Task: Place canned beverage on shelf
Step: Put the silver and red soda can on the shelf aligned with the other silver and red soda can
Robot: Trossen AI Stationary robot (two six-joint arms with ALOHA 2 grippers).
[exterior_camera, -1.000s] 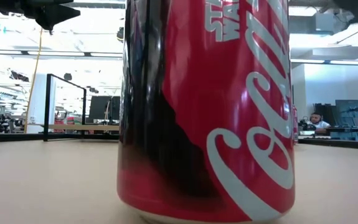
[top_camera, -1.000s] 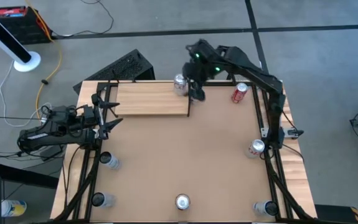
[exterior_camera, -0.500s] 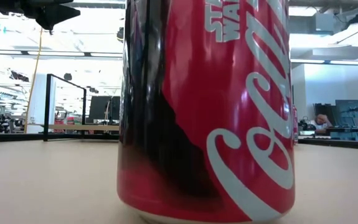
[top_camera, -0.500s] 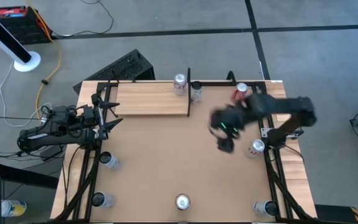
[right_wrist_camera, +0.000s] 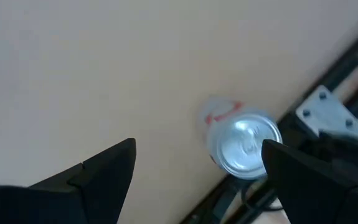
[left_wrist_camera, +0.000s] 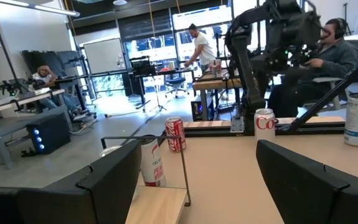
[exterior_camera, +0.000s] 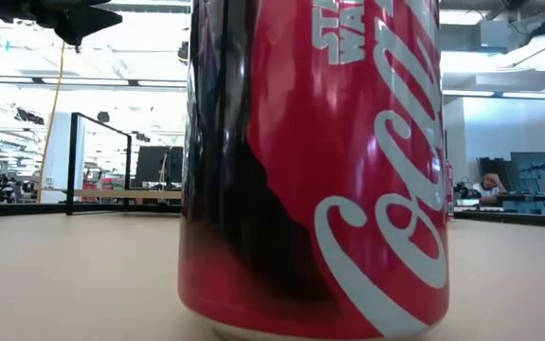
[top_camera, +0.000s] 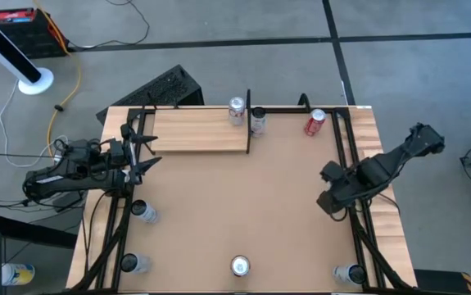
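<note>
I have a red can (exterior_camera: 315, 166) right against the low camera; from overhead it stands at the near table edge (top_camera: 240, 265). Three more cans sit along that near side, at the left (top_camera: 129, 263), the left rail (top_camera: 142, 211) and the right corner (top_camera: 348, 274).

My right gripper (top_camera: 331, 199) hangs over the table's right rail, jaws spread wide and holding nothing. Its wrist camera looks down on a silver-topped can (right_wrist_camera: 244, 146) between the fingers (right_wrist_camera: 98, 171), below them, not gripped.

My left gripper (top_camera: 142, 150) waits at the left edge, jaws wide apart and empty, just beside the shelf (top_camera: 194, 131).

One can (top_camera: 237, 109) stands on the shelf's far right corner. Another (top_camera: 257, 121) stands on the table, just past the black end piece (top_camera: 248, 123). A red can (top_camera: 314, 122) stands near the far right corner.
</note>
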